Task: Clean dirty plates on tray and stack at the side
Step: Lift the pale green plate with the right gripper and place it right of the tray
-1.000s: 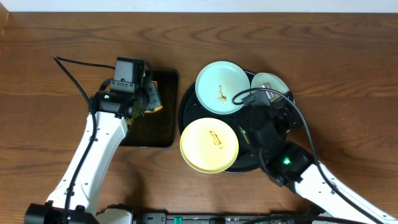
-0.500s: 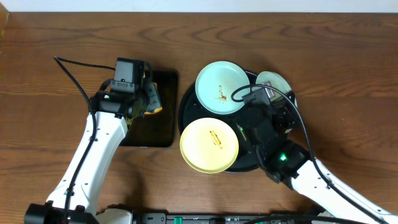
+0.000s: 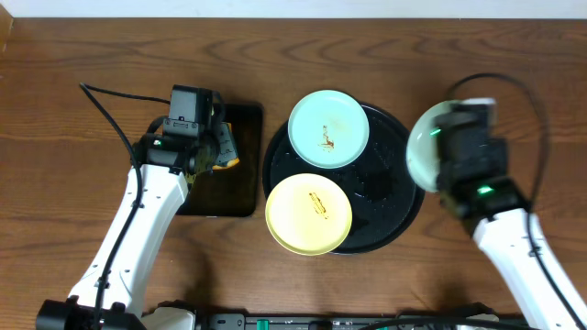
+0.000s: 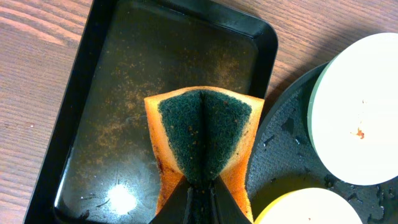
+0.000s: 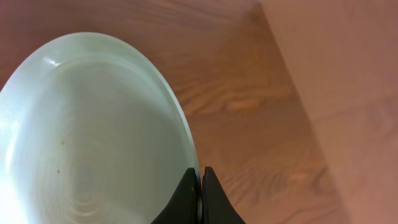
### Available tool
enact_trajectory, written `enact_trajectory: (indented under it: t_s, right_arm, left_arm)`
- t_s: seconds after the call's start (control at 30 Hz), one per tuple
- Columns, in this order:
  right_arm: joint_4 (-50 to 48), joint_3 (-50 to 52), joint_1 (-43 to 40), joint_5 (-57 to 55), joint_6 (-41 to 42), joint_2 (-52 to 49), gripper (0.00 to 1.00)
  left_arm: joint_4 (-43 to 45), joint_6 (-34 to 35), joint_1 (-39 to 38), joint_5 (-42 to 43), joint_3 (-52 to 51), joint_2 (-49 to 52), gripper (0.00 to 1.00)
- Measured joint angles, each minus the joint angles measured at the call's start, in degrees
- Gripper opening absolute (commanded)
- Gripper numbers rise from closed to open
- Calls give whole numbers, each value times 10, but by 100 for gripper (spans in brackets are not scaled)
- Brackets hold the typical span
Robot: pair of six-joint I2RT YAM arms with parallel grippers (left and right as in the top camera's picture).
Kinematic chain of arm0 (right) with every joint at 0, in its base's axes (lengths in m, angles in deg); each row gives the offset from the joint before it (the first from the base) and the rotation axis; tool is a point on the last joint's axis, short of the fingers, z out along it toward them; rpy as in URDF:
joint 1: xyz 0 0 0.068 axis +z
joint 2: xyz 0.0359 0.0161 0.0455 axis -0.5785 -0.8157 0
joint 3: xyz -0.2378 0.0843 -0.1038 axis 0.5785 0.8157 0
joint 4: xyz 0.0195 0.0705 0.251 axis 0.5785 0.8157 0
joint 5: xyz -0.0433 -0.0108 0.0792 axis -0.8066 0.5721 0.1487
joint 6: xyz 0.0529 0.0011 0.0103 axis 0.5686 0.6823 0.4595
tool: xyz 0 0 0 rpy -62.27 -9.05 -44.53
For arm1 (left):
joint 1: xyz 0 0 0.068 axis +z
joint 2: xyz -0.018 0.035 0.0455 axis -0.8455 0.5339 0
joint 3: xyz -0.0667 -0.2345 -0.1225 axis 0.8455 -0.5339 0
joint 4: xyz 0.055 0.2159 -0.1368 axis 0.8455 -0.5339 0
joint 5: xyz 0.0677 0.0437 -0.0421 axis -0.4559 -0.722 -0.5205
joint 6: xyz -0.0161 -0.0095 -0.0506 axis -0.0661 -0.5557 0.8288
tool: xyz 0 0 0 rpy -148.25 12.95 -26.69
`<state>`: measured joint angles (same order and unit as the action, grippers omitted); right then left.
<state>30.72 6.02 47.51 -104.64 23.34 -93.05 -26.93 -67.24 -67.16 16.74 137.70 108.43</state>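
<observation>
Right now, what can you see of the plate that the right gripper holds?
The plate is small, round, pale mint-white and glossy, with a shallow raised rim. Its inner face looks clean, apart from tiny specks. The right gripper is shut on its rim and holds it tilted steeply, at the right edge of the round black tray, above the wooden table. Nothing else seems to touch it.

Inspected left arm (image 3: 138, 220) and right arm (image 3: 525, 264): white link shells, black joint housings, green indicator lamps lit. Black cable loops off each wrist. Fingers of left gripper (image 4: 200, 186) and right gripper (image 5: 200, 182): black.
</observation>
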Motion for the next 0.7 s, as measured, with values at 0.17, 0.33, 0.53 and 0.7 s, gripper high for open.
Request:
enact_trajectory:
  t_s: [0.17, 0.33, 0.53, 0.7]
  right_arm:
    - [31, -13, -134, 78, 73, 0, 1]
    - [43, -11, -248, 132, 143, -20, 1]
    - [1, -5, -333, 200, 197, -78, 1]
    - [-28, -3, -354, 241, 210, -136, 1]
  left_arm:
    - [-3, 0, 0, 0, 0, 0, 8]
    - [-10, 0, 0, 0, 0, 0, 7]
    - [-11, 0, 0, 0, 0, 0, 8]
    - [-12, 0, 0, 0, 0, 0, 7]
